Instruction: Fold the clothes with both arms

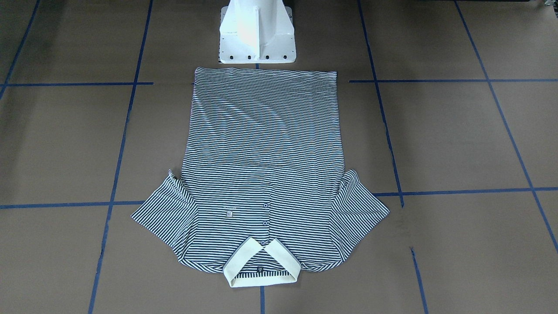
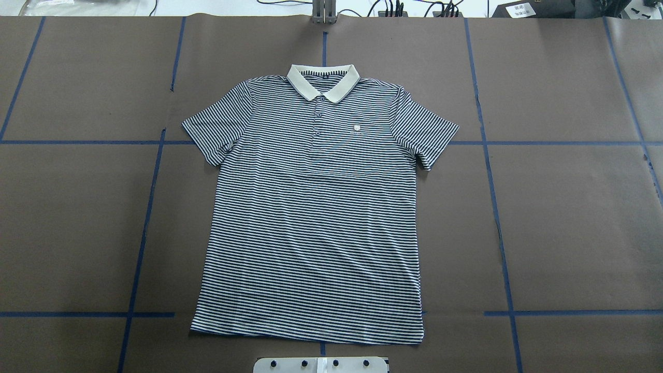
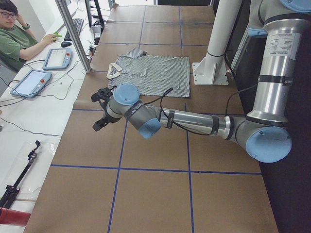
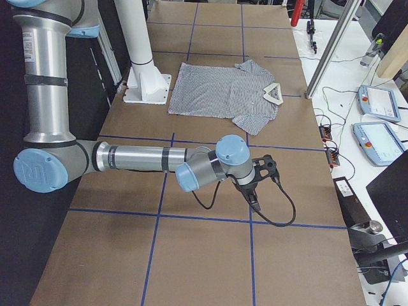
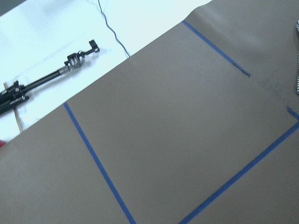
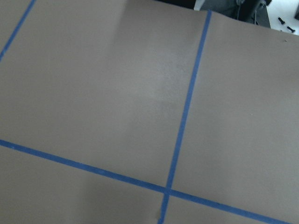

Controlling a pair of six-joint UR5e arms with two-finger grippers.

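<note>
On the table [image 2: 570,217], the polo shirt [image 2: 311,217] is laid flat for folding; the left gripper [image 3: 98,110] and right gripper [image 4: 260,183] are held aside, both open.

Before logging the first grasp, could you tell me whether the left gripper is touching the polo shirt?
Apart. The overhead view shows the whole polo shirt with no gripper on it; in the exterior left view the left gripper hangs over bare table.

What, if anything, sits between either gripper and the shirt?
Nothing visible. In the side views, only bare taped table lies between the left gripper and the shirt, and likewise for the right gripper. The shirt lies flat, unfolded.
</note>
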